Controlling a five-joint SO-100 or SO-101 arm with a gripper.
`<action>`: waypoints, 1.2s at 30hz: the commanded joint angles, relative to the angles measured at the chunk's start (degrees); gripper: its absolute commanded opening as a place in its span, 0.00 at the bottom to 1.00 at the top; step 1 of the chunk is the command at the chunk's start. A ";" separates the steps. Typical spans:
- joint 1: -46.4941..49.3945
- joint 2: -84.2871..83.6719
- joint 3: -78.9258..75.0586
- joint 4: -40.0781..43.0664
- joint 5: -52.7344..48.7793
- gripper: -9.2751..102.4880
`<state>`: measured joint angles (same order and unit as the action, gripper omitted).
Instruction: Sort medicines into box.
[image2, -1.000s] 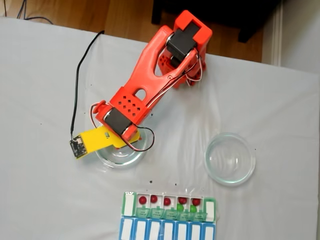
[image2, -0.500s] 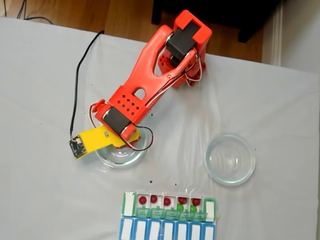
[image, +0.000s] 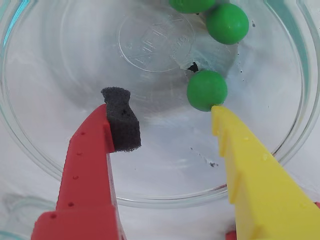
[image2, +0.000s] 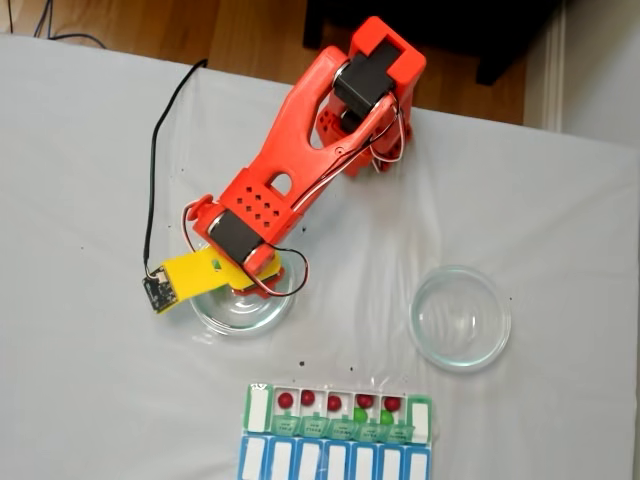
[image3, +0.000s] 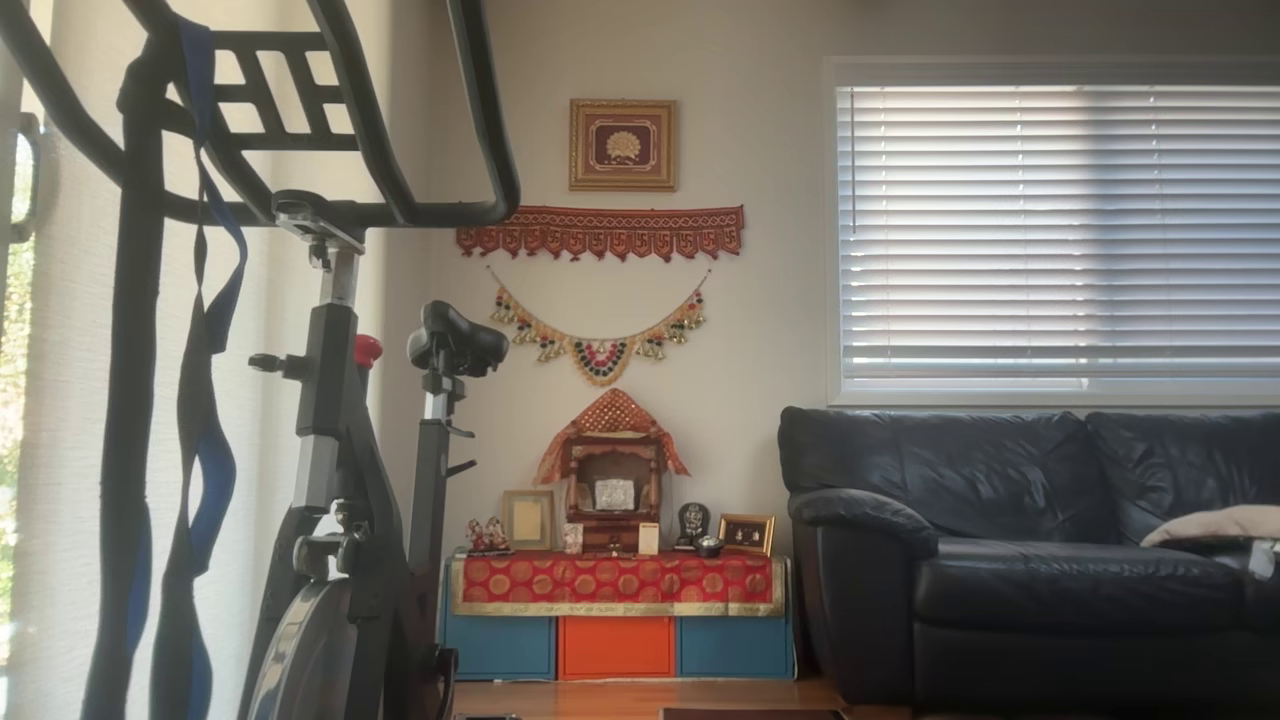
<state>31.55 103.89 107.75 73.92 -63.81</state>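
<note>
End effector (image: 167, 117) is hanging released over the glass dish (image: 45, 155); you are seeing the nearest green ball (image: 207, 90) touching the yellow finger's (image: 222, 125) tip, lying toward the wrist view's upper right.

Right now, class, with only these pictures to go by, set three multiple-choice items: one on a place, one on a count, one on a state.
1. Where are the fingers?
A. Over the pill box
B. In the left glass dish
C. Over the right dish

2. How many red balls lie in the pill box?
A. Two
B. Five
C. Eight

3. How is the gripper?
A. Open, holding nothing
B. Shut on a green ball
C. Shut on a red ball

Key: 1 B, the fingers stand inside the left glass dish. 2 B, five show in the pill box. 3 A, the gripper gapes beside a green ball.
</note>
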 joint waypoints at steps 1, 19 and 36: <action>0.62 4.83 -0.35 -0.53 -0.62 0.33; 0.62 4.66 0.00 -1.41 -2.20 0.40; 0.09 -0.44 -4.48 3.78 1.41 0.42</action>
<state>31.73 102.83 106.44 77.26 -63.11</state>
